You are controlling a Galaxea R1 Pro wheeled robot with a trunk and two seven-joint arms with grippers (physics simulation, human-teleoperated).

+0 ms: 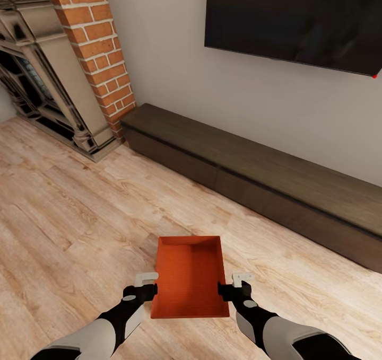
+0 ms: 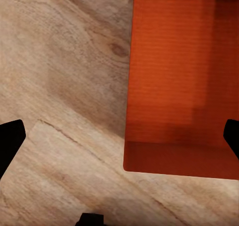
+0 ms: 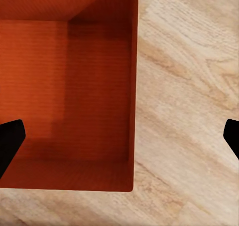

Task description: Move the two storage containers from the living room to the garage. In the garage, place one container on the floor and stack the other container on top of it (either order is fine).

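Flanking 1 orange-red bin on the light wood plank floor, the left gripper and right gripper sit at its 2 long walls, near the end closest to the robot. The placement looks chosen for a 2-handed lift, 1 arm per side, so the load stays level on the way to the garage.

The bin is open-topped, appears empty, and lies square to the robot, its far end pointing toward a long dark cabinet against the wall. A dark screen hangs above it; a brick pillar and a fireplace surround stand at the left.

In the left wrist view the dark fingers are spread wide, the bin's wall running between them. The right wrist view matches: fingers wide apart, straddling the opposite wall. Neither gripper has closed on anything; each holds nothing yet.

By judgement, the task is at an early stage: this bin is not yet lifted, and the setting is the living room, not the garage.
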